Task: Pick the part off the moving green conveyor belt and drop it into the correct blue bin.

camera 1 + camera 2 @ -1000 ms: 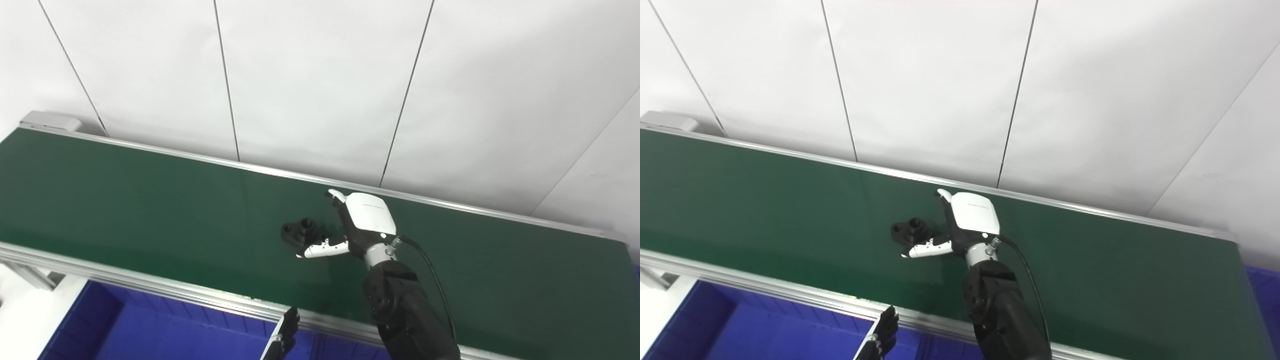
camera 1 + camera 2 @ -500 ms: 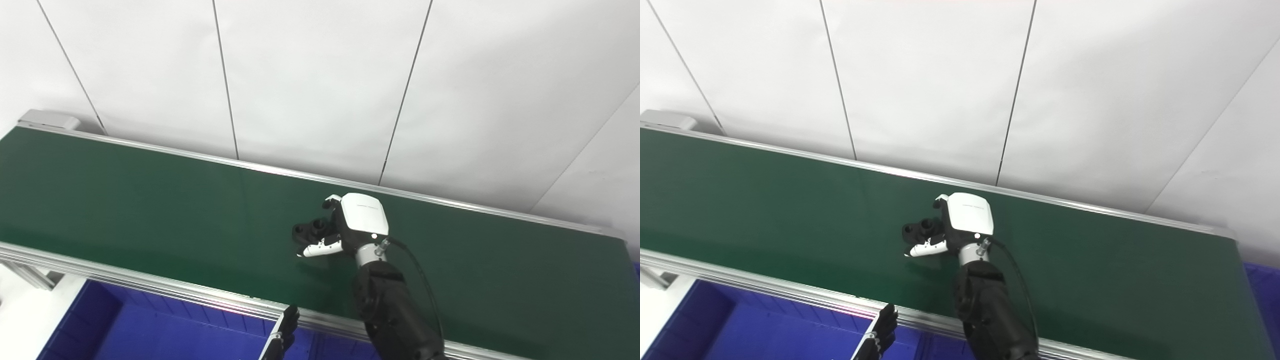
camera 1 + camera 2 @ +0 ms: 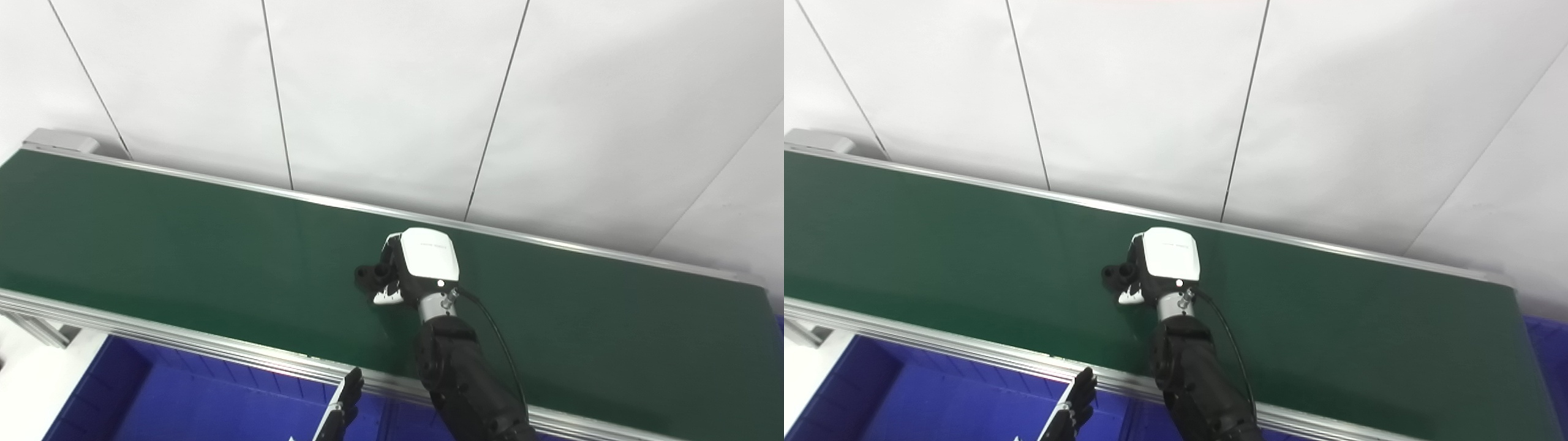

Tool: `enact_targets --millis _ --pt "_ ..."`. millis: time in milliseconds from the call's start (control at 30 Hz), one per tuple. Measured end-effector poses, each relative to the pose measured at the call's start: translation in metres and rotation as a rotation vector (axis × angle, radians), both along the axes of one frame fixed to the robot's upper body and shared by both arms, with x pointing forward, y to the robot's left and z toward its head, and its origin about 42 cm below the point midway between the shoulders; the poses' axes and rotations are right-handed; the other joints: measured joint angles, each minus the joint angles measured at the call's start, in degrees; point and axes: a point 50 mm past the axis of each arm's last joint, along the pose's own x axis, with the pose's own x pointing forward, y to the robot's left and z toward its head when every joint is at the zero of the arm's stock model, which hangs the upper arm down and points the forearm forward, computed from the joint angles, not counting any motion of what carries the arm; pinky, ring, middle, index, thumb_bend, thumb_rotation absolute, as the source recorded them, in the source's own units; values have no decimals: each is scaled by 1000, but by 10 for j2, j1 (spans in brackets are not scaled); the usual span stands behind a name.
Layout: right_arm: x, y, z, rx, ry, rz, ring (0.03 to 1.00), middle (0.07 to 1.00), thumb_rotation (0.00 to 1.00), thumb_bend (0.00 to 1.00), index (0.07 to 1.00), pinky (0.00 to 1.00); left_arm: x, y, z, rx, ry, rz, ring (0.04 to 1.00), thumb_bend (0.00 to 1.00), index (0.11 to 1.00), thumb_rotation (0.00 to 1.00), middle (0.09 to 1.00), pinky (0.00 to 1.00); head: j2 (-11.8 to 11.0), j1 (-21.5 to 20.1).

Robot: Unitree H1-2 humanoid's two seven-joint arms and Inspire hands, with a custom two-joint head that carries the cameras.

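On the green conveyor belt (image 3: 184, 245), the right hand (image 3: 422, 269) has its fingers curled around the black part (image 3: 369, 277).

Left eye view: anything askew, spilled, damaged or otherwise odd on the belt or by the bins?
Nothing stands out. The right hand is closed on the black part on the green conveyor belt. The blue bin below shows no spill. Only the fingertips of the left hand show near the belt's front rail.
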Motion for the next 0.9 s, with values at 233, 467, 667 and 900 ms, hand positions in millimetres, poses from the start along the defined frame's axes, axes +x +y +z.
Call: enact_targets --millis 233,467,667,900 --pt "1 -5 3 -25 13 -15 225 470 0 531 485 147 0 0 0 1 6 0 1000 935 1000 846 1000 1000 2 -4" --pt "2 -16 4 22 47 -42 185 470 0 531 484 126 0 0 -1 0 21 0 1000 918 1000 851 1000 1000 5 -21" --pt "-17 -27 0 91 42 -67 189 470 0 525 486 134 0 1 -1 -5 22 1 1000 872 1000 857 1000 1000 11 -45" --pt "-34 -39 18 163 -12 -53 192 470 0 522 488 135 3 2 5 -25 9 3 1000 891 1000 896 1000 1000 17 -94"
